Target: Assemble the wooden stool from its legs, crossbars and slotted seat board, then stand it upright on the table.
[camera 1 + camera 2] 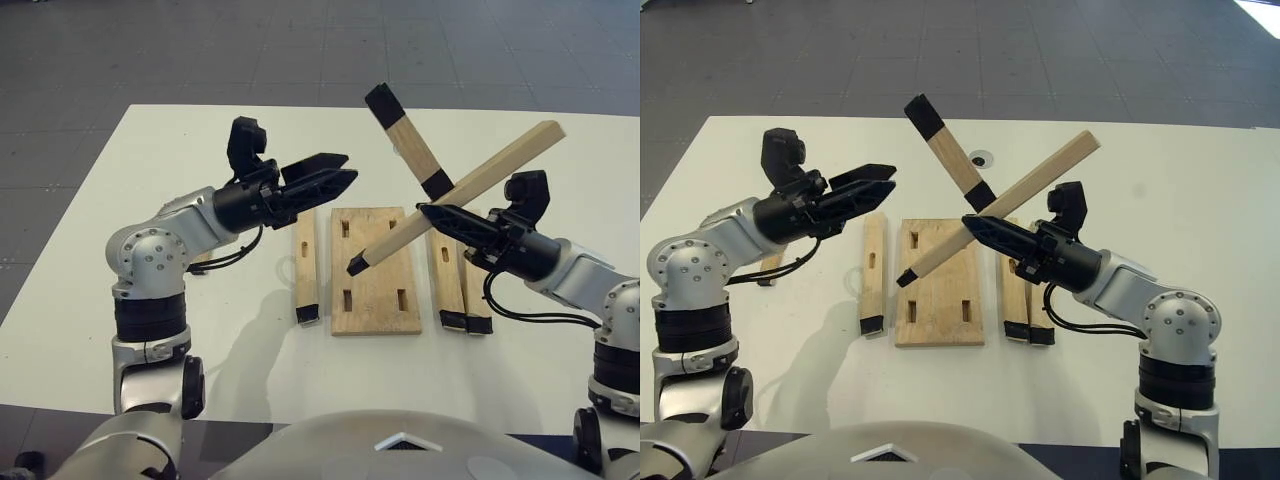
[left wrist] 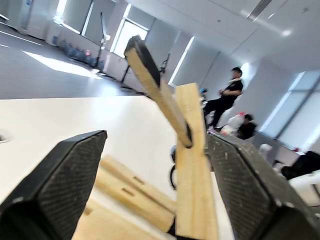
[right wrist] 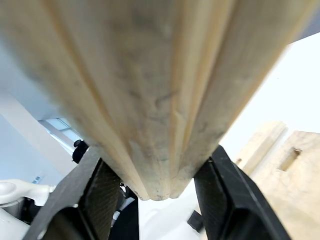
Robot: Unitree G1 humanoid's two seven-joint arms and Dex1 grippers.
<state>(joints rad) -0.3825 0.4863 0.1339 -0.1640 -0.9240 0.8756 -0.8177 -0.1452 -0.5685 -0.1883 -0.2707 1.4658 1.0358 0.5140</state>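
Observation:
A wooden leg and a crossbar joined as a T (image 1: 462, 186) are held up over the table, one long and pale, the other shorter with black ends. My right gripper (image 1: 432, 212) is shut on the long leg near the joint; the wood (image 3: 160, 90) sits between its fingers (image 3: 105, 195). The slotted seat board (image 1: 376, 272) lies flat on the table below. My left gripper (image 1: 340, 174) hovers open and empty, left of the T and above a loose leg (image 1: 306, 265). The pads (image 2: 55, 185) stand wide apart, facing the T (image 2: 187, 150).
Two more wooden pieces (image 1: 458, 282) lie side by side right of the board. Another piece (image 1: 770, 266) lies partly hidden under my left arm. A small round hole (image 1: 983, 158) sits in the white table (image 1: 180, 150) at the back.

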